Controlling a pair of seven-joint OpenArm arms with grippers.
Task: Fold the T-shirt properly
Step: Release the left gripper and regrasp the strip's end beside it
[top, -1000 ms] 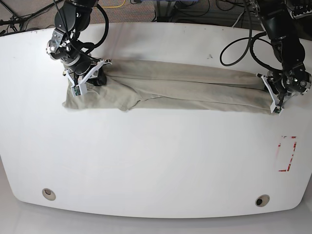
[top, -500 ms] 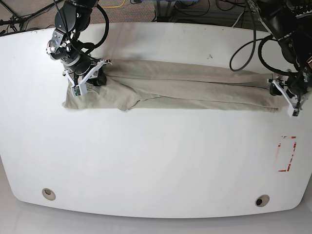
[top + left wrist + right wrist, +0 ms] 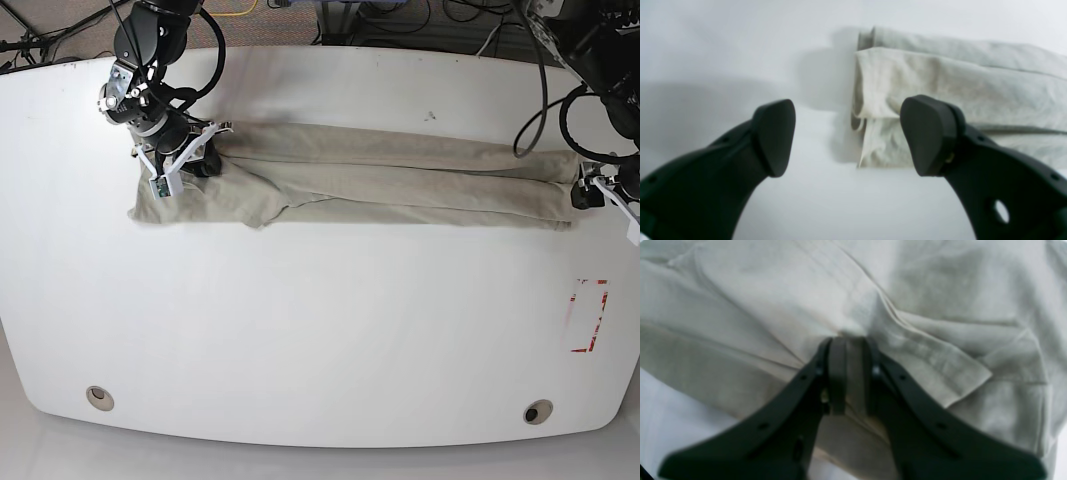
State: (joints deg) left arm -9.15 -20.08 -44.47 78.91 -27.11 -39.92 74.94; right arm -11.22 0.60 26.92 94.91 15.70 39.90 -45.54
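Khaki cloth, the T-shirt (image 3: 400,180), lies as a long narrow band across the table (image 3: 320,330) from nine to three o'clock; my right gripper (image 3: 850,373) is clenched on a fold at the nine o'clock end; my left gripper (image 3: 846,136) hangs released beside the three o'clock hem; next, I judge, comes regrasping for the crosswise fold.

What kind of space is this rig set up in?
Probably a robotics lab or test cell: a bare white rounded table, loose cables on the floor behind it, and a red-outlined marker rectangle on the tabletop. A khaki-beige T-shirt lies folded lengthwise.
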